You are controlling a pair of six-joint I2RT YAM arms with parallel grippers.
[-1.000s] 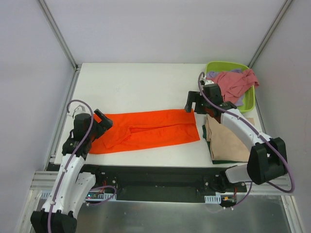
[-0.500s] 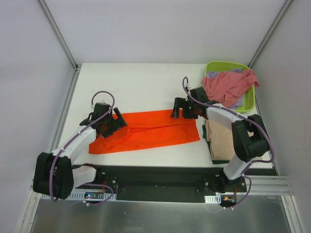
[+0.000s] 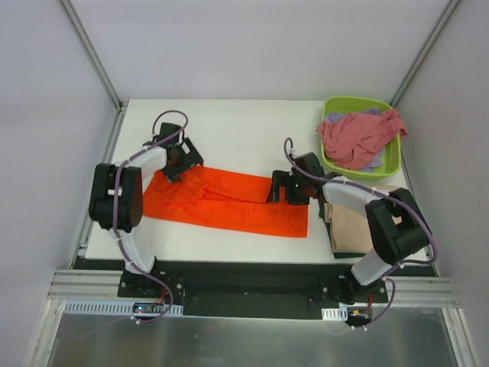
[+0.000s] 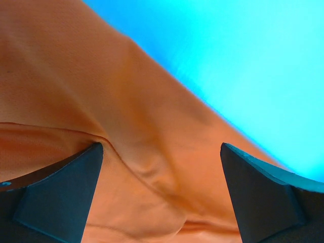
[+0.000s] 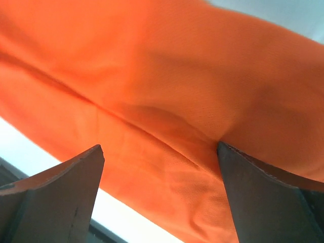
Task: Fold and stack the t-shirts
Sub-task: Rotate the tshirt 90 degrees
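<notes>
The bright orange t-shirt lies flat on the white table as a long band folded lengthwise, slanting down to the right. My left gripper is open over its far left corner; in the left wrist view orange cloth fills the gap between the fingers. My right gripper is open over the shirt's right part; its wrist view shows creased orange cloth between the spread fingers. A folded tan shirt lies on a dark green one at the near right.
A lime-green tub at the far right corner holds a crumpled dusty pink shirt over a lavender one. Grey walls and metal rails enclose the table on three sides.
The left gripper swung from over the shirt's left end up to the shirt's far left corner. The right gripper moved left onto the shirt. The orange shirt now lies slanted, its left end farther back.
</notes>
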